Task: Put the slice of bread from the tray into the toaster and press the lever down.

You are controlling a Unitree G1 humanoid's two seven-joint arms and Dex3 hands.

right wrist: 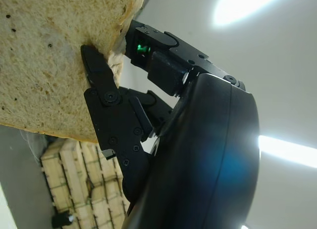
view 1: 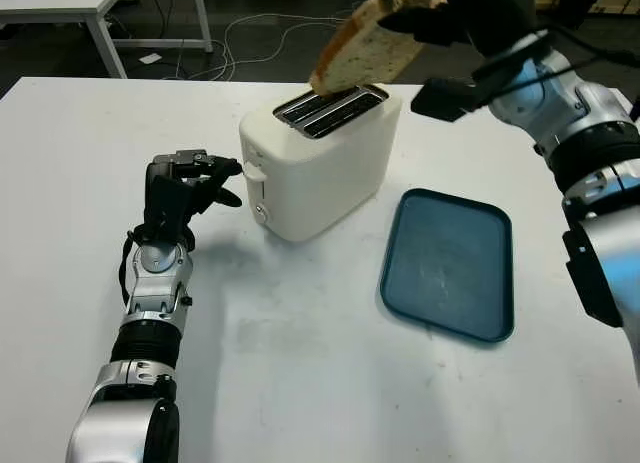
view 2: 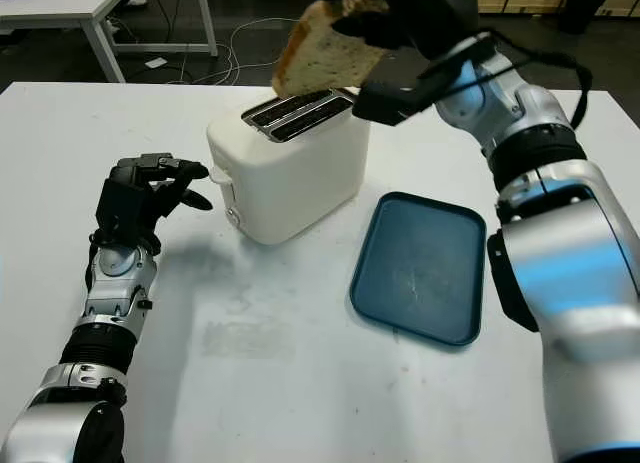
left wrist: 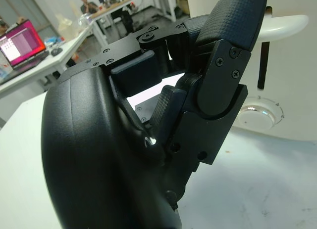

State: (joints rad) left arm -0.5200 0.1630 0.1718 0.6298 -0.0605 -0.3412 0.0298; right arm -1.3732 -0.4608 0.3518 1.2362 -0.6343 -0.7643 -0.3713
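Above the white toaster (view 1: 318, 163), the right hand (view 1: 440, 13) is holding the slice of bread (view 1: 368, 51) up in the air, its black fingers (right wrist: 106, 108) clamped on the upper edge of the slice. The bread is hanging tilted, with its lower corner hovering just over the two slots at the toaster's top, close to the farther one, though I cannot tell whether it is touching the metal rim. The toaster is sitting toward the far middle of the white counter (view 1: 300, 383), its slots running at an angle to the counter's edge. On the toaster's narrow end facing the left arm, the white lever (view 1: 253, 169) is sticking out near the top of its slot, with a small round knob (left wrist: 258, 114) below it. The left hand (view 1: 185, 188) is waiting beside that end, its fingers curling loosely and gripping nothing, one fingertip (view 1: 232, 197) pointing at the toaster just short of the lever side. To the right of the toaster, the dark blue tray (view 1: 450, 265) is lying flat on the counter with nothing on it, near the toaster but not touching it. Beyond the counter, cables are trailing across the dark floor (view 1: 250, 38).
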